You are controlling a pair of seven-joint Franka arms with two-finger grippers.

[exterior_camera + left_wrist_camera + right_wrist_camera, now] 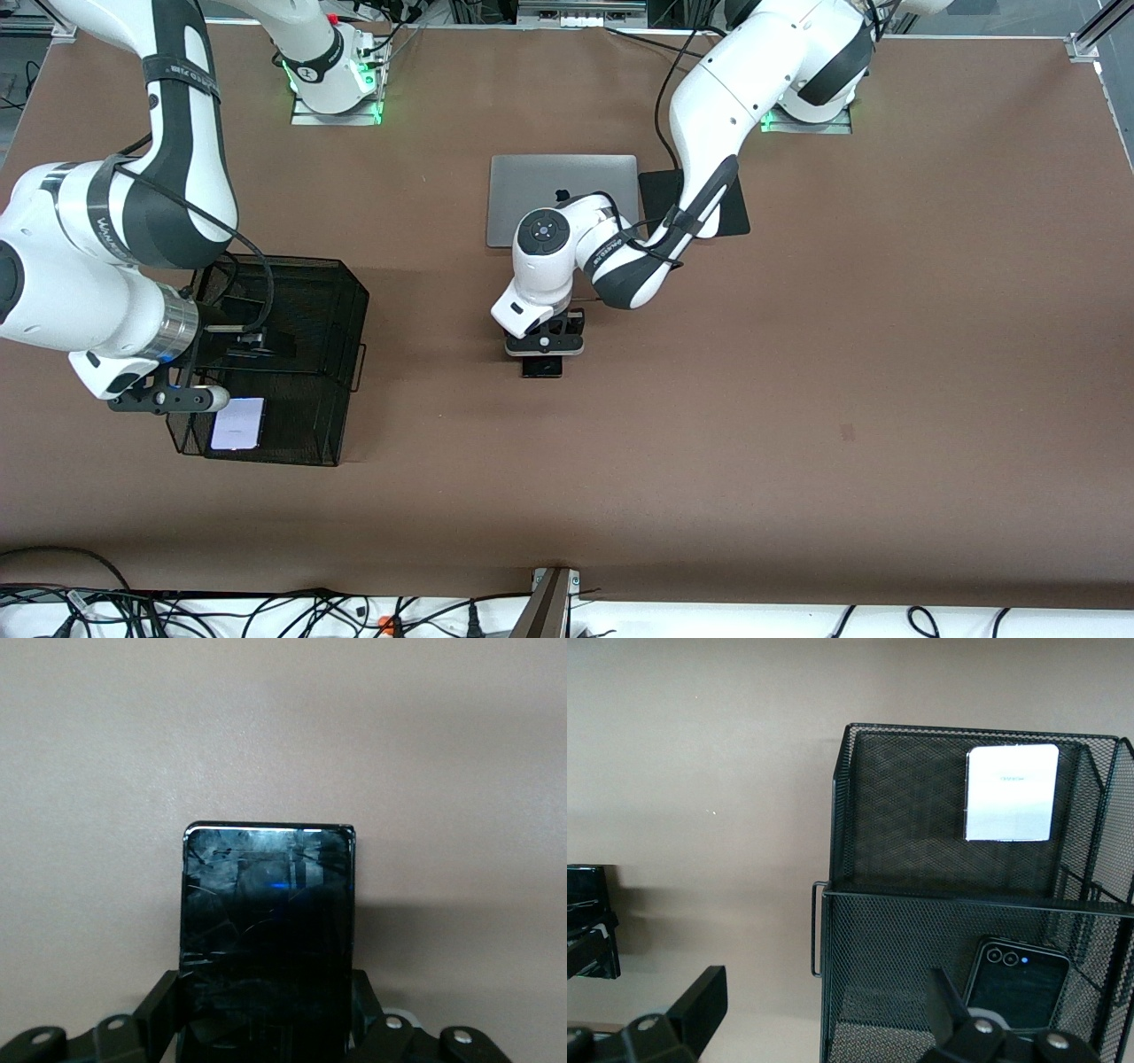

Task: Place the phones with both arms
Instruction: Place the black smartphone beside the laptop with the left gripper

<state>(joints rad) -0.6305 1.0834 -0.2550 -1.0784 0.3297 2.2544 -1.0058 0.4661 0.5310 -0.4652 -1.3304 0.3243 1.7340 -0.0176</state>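
Left end effector point(543, 354): we see it low over the middle of the counter point(797, 372), nearer the front camera than the silver laptop point(540, 190), clenched on the small black phone point(541, 366); in the left wrist view the fingers point(159, 1010) press both edges of that phone point(268, 930), whose glossy face sticks out past them above the bare counter

Small black phone: we cannot tell whether its free end touches the counter or hangs just above it

Right end effector point(190, 399): we find it over the black mesh basket point(345, 372) at the right arm's end of the counter, released, its fingers point(700, 1001) spread wide and holding nothing

Pale phone point(237, 424): we see it in the basket's compartment nearest the front camera, its light face showing; the right wrist view shows it point(1012, 793) against the mesh

Third phone point(1019, 979): we see a dark one with two camera lenses in the neighbouring compartment of the basket point(833, 904), just beside the right end effector's finger

Black pad point(735, 213): it lies beside the laptop toward the left arm's end, partly covered by the left arm
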